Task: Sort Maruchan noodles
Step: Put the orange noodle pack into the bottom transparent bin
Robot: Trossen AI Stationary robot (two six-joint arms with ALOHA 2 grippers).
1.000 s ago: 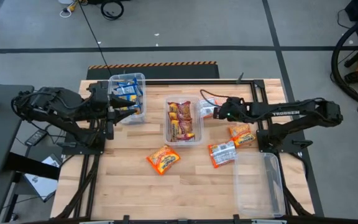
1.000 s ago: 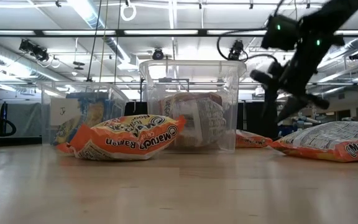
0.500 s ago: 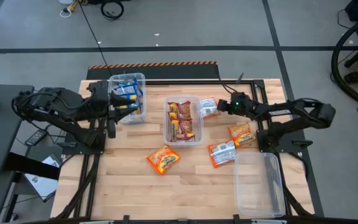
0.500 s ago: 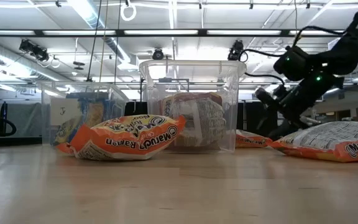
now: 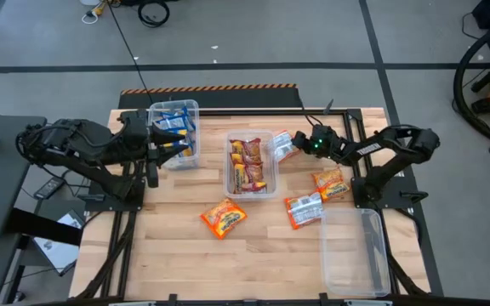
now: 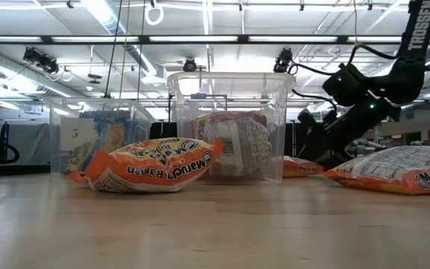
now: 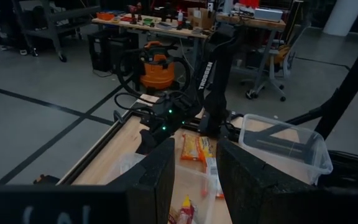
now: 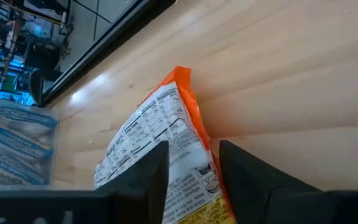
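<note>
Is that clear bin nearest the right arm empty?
Empty: the high view shows only bare table through the clear bin; no packets inside.

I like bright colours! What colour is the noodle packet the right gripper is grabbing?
Orange and white packet, with black print; the right wrist view shows it best.
</note>
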